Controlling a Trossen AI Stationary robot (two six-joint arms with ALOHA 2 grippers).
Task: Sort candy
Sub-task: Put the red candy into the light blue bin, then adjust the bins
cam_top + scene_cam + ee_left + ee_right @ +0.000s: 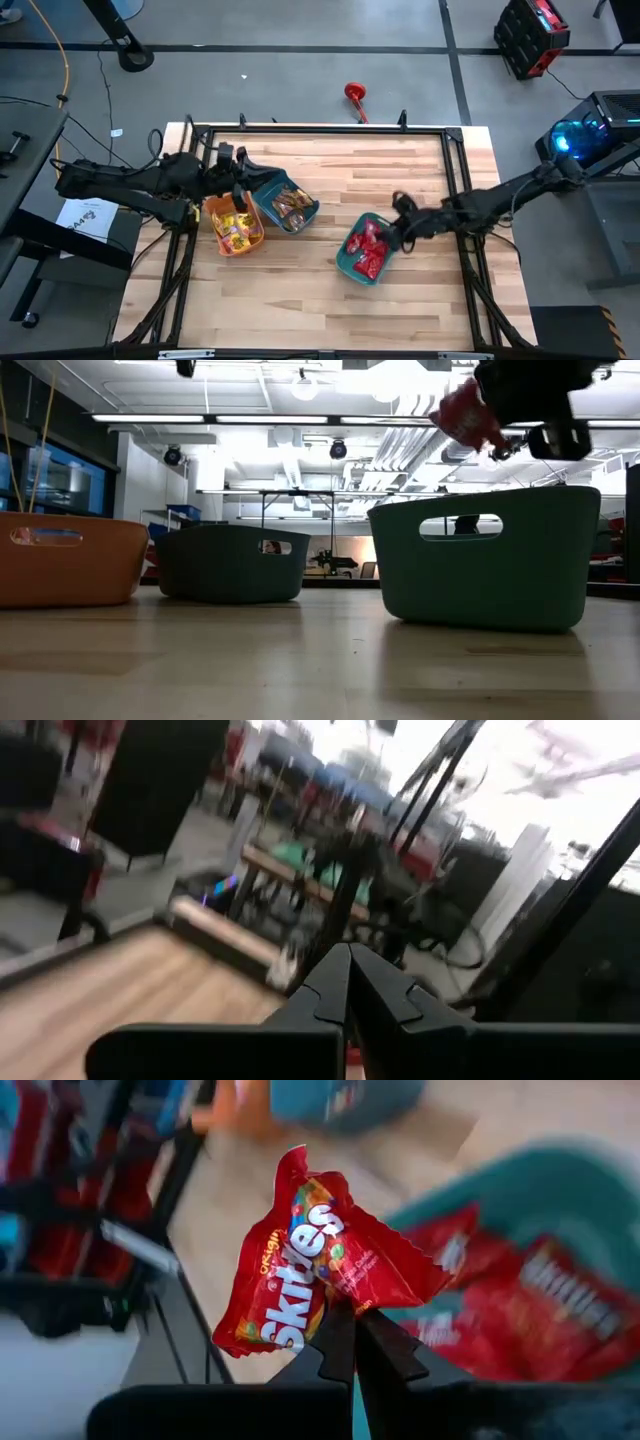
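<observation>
Three plastic bins sit on the wooden table [400,160]: an orange bin [236,228] of yellow packets at nine o'clock, a blue-grey bin [286,204] of brown-orange packets just beside it, and a teal bin [364,249] of red packets toward four o'clock. The right gripper [352,1318] pinches a shiny red Skittles packet [305,1265] above the teal bin. The left gripper [348,960], jaws closed and empty, hovers by the orange bin.

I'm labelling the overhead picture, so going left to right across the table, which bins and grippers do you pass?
Orange bin → left gripper → blue bin → green bin → right gripper, shut on a red candy packet.
</observation>
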